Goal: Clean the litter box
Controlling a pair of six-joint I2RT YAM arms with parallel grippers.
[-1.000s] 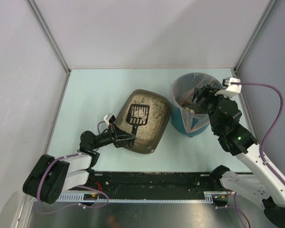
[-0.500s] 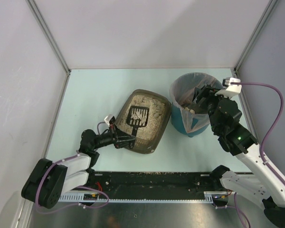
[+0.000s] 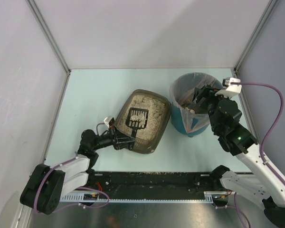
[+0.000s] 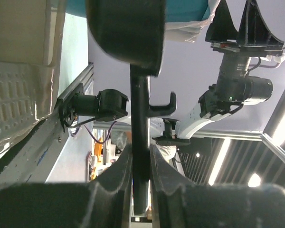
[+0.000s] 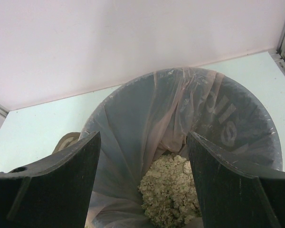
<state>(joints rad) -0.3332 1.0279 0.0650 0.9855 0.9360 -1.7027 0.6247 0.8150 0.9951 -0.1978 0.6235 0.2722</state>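
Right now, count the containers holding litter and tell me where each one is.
2. The litter box lies mid-table; the teal bin stands close on its right. No other shows, and little is hidden.

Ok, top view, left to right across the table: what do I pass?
Left arm → litter box → bin. The scoop overlaps the box and the right fingers overlap the bin, so both are left out.

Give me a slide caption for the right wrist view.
Open right pincer above the lined bin, discarded litter heaped inside.
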